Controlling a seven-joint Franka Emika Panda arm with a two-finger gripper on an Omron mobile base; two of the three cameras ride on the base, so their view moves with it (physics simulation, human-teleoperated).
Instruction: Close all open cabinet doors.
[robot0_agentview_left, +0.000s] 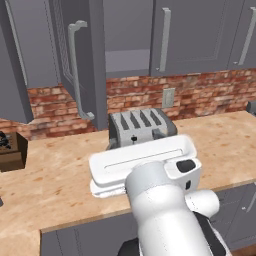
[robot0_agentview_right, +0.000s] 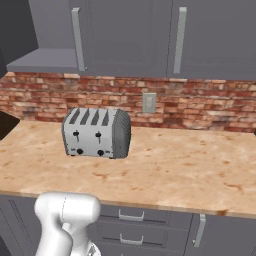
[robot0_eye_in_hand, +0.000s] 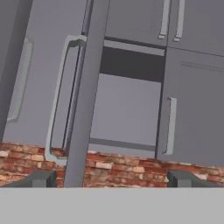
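Left base view: an open cabinet door (robot0_agentview_left: 82, 60) is swinging out edge-on toward the camera, its silver bar handle (robot0_agentview_left: 75, 70) facing left, exposing the cabinet interior (robot0_agentview_left: 127, 47). Closed doors (robot0_agentview_left: 192, 35) are sitting to its right. Below, a toaster (robot0_agentview_left: 140, 127) is standing on the table (robot0_agentview_left: 50, 175) against the brick wall (robot0_agentview_left: 200, 92).

Right base view: the toaster (robot0_agentview_right: 96, 133) is sitting left of a wall outlet (robot0_agentview_right: 149, 102), under closed doors (robot0_agentview_right: 125, 37).

Hand view: the end effector (robot0_eye_in_hand: 111, 178) is standing wide, fingertips (robot0_eye_in_hand: 41, 178) well apart, holding nothing, looking at the open door's edge (robot0_eye_in_hand: 87, 96) and handle (robot0_eye_in_hand: 59, 100).
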